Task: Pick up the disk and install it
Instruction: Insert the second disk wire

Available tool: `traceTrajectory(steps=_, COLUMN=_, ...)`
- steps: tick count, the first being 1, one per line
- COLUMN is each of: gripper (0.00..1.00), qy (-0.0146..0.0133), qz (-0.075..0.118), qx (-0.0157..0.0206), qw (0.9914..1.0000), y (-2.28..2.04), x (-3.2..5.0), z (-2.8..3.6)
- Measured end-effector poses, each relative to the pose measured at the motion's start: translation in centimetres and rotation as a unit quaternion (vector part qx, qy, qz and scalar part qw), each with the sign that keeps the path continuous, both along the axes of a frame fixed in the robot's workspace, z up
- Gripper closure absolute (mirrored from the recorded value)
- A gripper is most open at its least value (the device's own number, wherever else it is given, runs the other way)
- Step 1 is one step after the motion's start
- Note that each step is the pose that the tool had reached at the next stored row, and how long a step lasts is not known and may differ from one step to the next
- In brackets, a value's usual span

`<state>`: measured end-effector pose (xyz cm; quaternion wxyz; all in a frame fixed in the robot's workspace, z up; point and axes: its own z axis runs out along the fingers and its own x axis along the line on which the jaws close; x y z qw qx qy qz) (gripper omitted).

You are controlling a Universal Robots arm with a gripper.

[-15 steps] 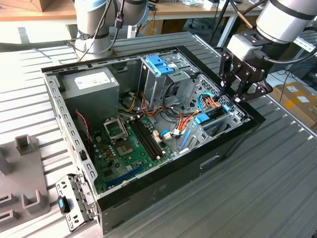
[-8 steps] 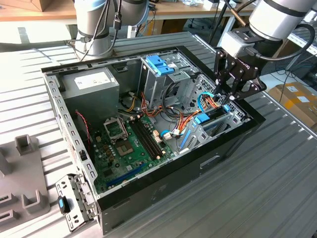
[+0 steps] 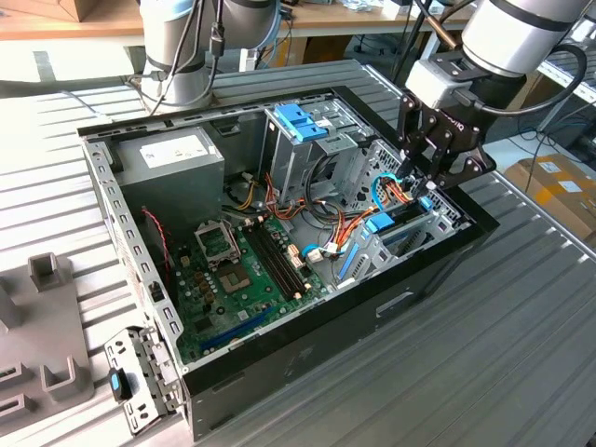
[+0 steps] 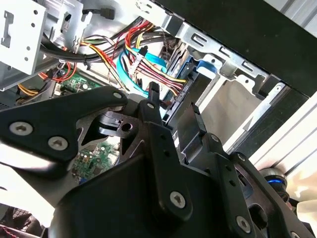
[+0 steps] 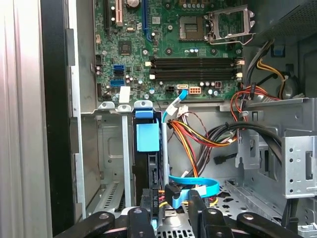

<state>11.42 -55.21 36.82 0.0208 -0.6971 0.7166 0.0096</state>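
Observation:
The disk [image 3: 382, 224] stands on edge in a slot of the drive bay at the near right corner of the open computer case [image 3: 307, 326]. In the first wrist view the disk [image 5: 147, 138] shows as a dark narrow body with a blue tab, held between the bay's metal walls. My gripper [image 3: 421, 182] hangs just above the disk's rear end, inside the case's right wall. Its black fingers [image 5: 141, 218] are apart, with a blue data cable [image 5: 193, 187] lying between them. The gripper [image 5: 168, 215] holds nothing that I can see.
A motherboard [image 3: 237, 270] covers the case floor, and a grey power supply box [image 3: 172, 158] sits at the back left. A tall drive cage with a blue bracket [image 3: 303, 121] rises behind a tangle of cables [image 3: 340, 233]. A grey fixture [image 3: 47, 326] lies outside, at the exterior view's left.

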Motion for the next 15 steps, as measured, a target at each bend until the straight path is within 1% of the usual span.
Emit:
traceTrajectory(steps=2, gripper=0.58, qy=0.0000, qz=0.000, qx=0.0001, qw=1.00000, y=-0.13, x=-0.01, z=-0.04)
traceTrajectory(steps=11, gripper=0.58, qy=0.0000, qz=0.000, qx=0.0001, qw=1.00000, y=-1.11, x=-0.02, z=-0.17)
traceTrajectory(steps=15, gripper=0.58, qy=0.0000, qz=0.000, qx=0.0001, qw=1.00000, y=-1.23, x=-0.02, z=-0.36)
